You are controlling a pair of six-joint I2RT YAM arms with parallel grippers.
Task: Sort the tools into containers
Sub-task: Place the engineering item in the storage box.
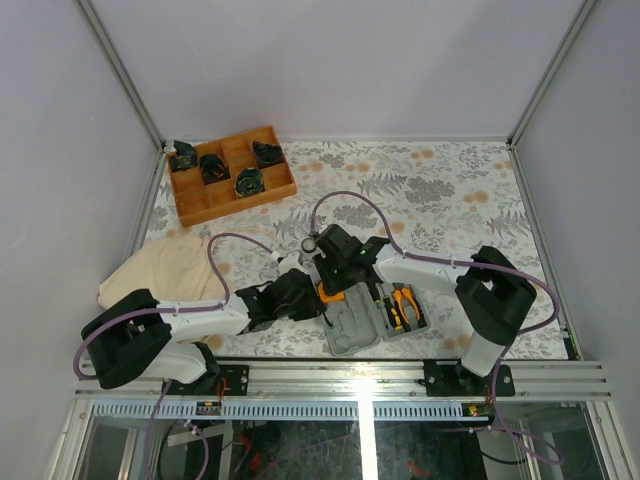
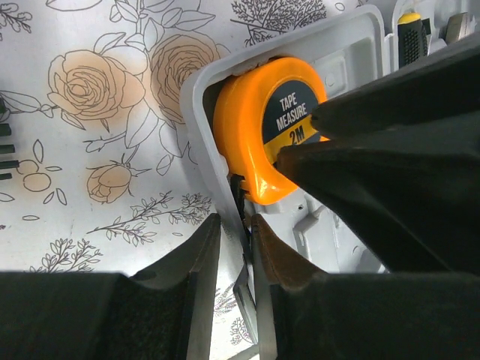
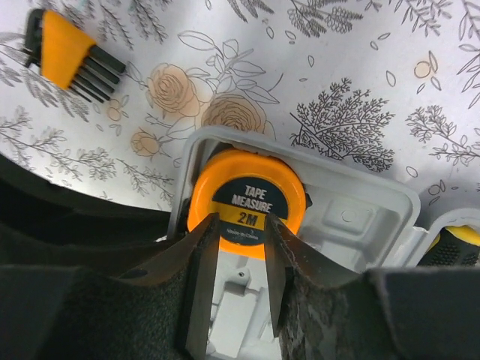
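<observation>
The grey case (image 1: 352, 330) lies open at the near edge of the table. An orange tape measure (image 3: 246, 202) lies flat in a corner compartment of its left half (image 2: 341, 60). My left gripper (image 2: 236, 221) is shut on that half's side wall, just below the tape measure (image 2: 259, 124). My right gripper (image 3: 240, 221) comes down over it from the far side, jaws open, fingertips (image 3: 212, 225) on the tape's face and only case floor between them. Orange-handled pliers (image 1: 403, 303) lie in the right half. A black-and-yellow screwdriver (image 2: 409, 37) lies beside them.
An orange holder of black hex keys (image 3: 67, 56) lies loose on the flowered cloth beyond the case. A brown wooden divided tray (image 1: 232, 175) with black parts stands at the back left. A beige cloth (image 1: 165, 270) lies at the left, by my left arm.
</observation>
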